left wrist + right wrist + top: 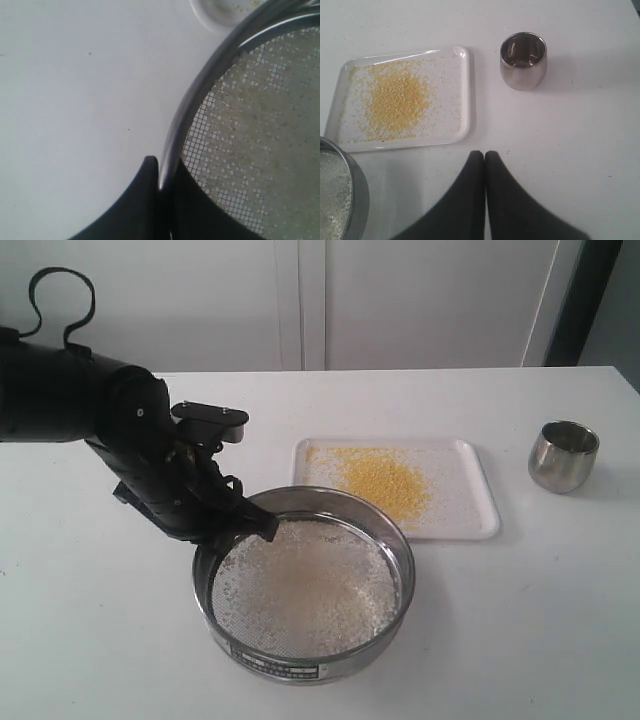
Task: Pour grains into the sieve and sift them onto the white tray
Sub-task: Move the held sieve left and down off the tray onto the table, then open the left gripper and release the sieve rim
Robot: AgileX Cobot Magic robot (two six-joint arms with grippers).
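The round steel sieve (398, 545) is held just above the table in front of the white tray (484, 525), with whitish grains (305, 590) spread over its mesh. A heap of yellow grains (385, 478) lies on the tray. My left gripper (250, 525) is shut on the sieve's rim (192, 100) at its far left side, one finger outside the ring and one inside. In the right wrist view, my right gripper (484, 155) is shut and empty above bare table, away from the tray (465, 95) and its yellow grains (397, 100). The right arm does not show in the exterior view.
A small steel cup (563, 455) stands upright at the right of the tray, also in the right wrist view as the cup (523, 60). The sieve's black-and-white label (285, 668) faces the front. A corner of the tray (210, 15) shows beyond the sieve's rim.
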